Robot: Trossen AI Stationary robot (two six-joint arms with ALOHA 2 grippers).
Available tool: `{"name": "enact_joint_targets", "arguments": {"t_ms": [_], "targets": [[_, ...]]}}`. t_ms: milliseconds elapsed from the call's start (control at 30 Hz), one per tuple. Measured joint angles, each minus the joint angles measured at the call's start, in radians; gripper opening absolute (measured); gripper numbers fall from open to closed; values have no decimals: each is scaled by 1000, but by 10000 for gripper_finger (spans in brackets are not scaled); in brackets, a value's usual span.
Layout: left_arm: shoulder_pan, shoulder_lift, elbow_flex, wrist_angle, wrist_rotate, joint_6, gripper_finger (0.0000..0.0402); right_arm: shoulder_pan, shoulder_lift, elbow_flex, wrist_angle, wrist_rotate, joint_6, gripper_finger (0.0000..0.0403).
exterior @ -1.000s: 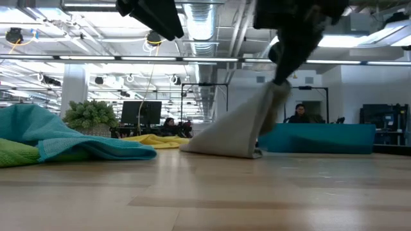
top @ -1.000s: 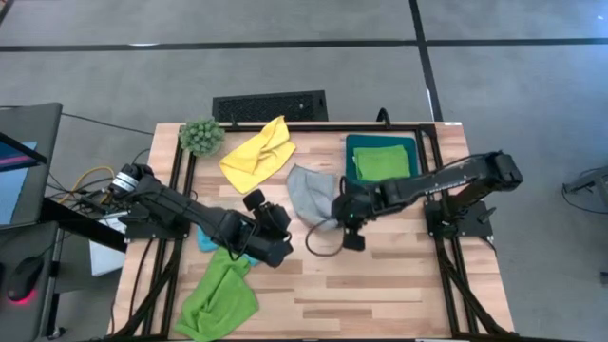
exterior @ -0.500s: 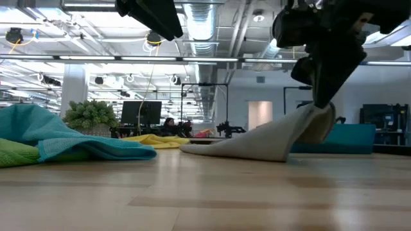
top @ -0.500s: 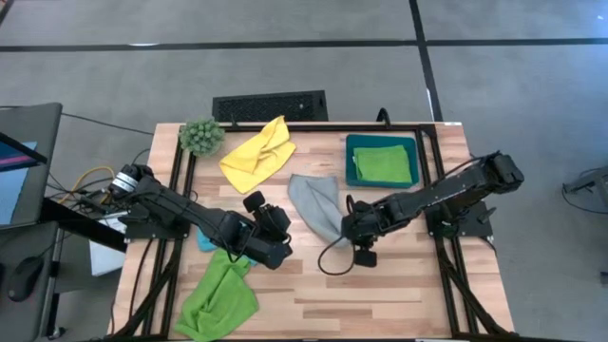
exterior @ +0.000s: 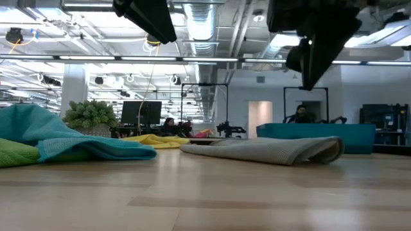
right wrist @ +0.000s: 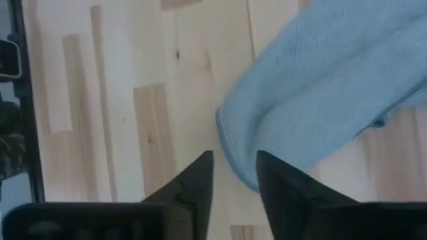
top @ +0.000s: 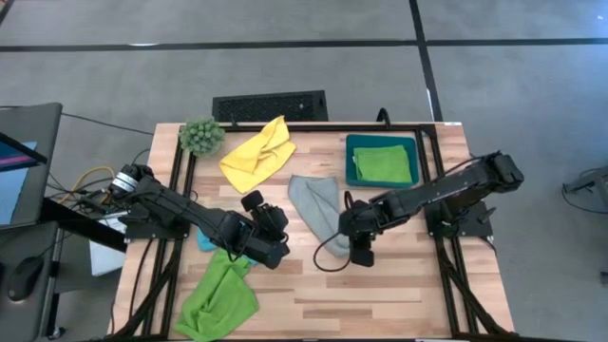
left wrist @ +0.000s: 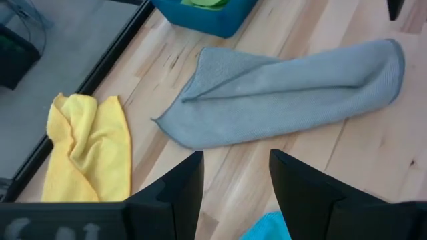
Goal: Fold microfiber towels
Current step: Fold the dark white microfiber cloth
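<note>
The two dark fingers of the right gripper stood apart and grasped nothing; they hung well above the near end of the soft grey microfiber towel, which lay released on the wooden tabletop as a long loose fold, not as a neat rectangle. In the low view this end looked rolled and a little puffed, so I judged that it could spring open, and that its edges might not meet if the next fold began from such a shape. The fingers were well clear of the cloth, and a sideways move at this height would not catch the fabric or drag it. The left gripper waited near the middle of the tabletop with its fingers also spread and empty, above a light blue cloth. The lime green crumpled towel and the yellow crumpled towel lay well apart from the grey one, so a tangle with them seemed unlikely. The teal tray with a folded green towel stood just beside the far end.
</note>
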Motion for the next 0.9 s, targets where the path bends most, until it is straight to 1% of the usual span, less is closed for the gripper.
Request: {"name": "enact_joint_targets", "arguments": {"t_ms": [100, 133, 167, 233, 367, 400, 433, 500, 600, 733, 900], "targets": [[0, 0, 0, -16, 0, -2, 164, -31, 0, 27, 6, 10, -46, 180], [0, 0, 0, -19, 0, -6, 164, -49, 0, 34, 24, 32, -43, 188], [0, 0, 0, -22, 0, -16, 164, -71, 0, 38, 49, 60, -37, 195], [0, -3, 0, -43, -2, -47, 164, -129, 0, 39, 101, 81, -46, 203], [0, -21, 0, -109, -20, -148, 164, -259, 31, 40, 209, 54, -110, 201], [0, -27, 0, -119, -25, -171, 164, -288, 41, 38, 212, 46, -132, 199], [0, -32, 0, -126, -30, -188, 164, -314, 54, 37, 218, 31, -158, 196], [0, -42, 0, -137, -33, -207, 164, -355, 105, 42, 285, -5, -211, 191], [0, -53, 0, -147, -33, -229, 164, -391, 182, 39, 307, -15, -298, 184], [1, -58, 0, -164, -29, -273, 164, -434, 286, 89, 337, 0, -317, 179], [2, -58, 0, -172, -24, -311, 164, -471, 392, 163, 342, 8, -384, 178]]}}
